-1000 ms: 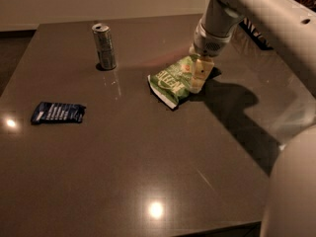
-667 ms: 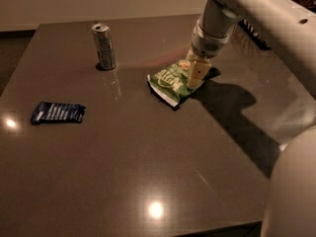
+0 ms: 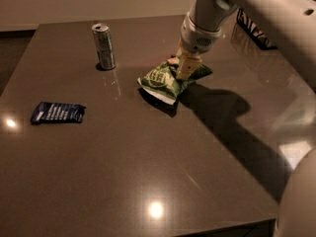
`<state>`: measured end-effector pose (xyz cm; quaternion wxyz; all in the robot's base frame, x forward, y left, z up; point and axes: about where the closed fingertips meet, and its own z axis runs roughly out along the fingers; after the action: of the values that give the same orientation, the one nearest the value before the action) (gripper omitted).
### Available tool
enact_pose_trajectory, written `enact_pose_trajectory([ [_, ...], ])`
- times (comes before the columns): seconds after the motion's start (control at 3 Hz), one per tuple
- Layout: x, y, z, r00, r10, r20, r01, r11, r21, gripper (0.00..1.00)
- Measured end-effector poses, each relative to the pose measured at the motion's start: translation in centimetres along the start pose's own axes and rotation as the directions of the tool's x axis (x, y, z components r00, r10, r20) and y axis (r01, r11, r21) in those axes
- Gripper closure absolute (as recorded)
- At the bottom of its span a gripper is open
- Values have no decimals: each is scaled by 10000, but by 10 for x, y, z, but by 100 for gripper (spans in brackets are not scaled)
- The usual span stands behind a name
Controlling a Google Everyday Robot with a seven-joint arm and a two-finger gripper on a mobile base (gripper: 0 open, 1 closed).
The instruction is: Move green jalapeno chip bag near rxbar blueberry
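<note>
The green jalapeno chip bag (image 3: pixel 160 81) is near the middle back of the dark table, tilted, with its left end raised a little over its shadow. My gripper (image 3: pixel 183 68) comes down from the upper right and is shut on the bag's right part. The rxbar blueberry (image 3: pixel 58 112), a small flat navy wrapper, lies at the left side of the table, well apart from the bag.
A silver drink can (image 3: pixel 104 46) stands upright at the back left, to the left of the bag. A dark patterned object (image 3: pixel 253 29) sits at the back right. The table's front edge (image 3: pixel 197 226) is close below, and my arm's shadow falls right of the bag.
The gripper and the green bag have shifted slightly left, and the bag's left end has risen a little. The wrapper and the can have not moved.
</note>
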<state>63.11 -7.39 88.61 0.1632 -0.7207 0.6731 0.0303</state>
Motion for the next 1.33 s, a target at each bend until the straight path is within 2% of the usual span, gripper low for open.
enact_pose_trajectory([
  [0.33,-40,23,-11,9966,-518,640,531,9984,-175,100],
  [1.0,-121,80,-7,9732,-1824,1399,1920,9796,-585,100],
  [1.33,-153,100,6,9609,-2319,1513,2461,9657,-825,100],
])
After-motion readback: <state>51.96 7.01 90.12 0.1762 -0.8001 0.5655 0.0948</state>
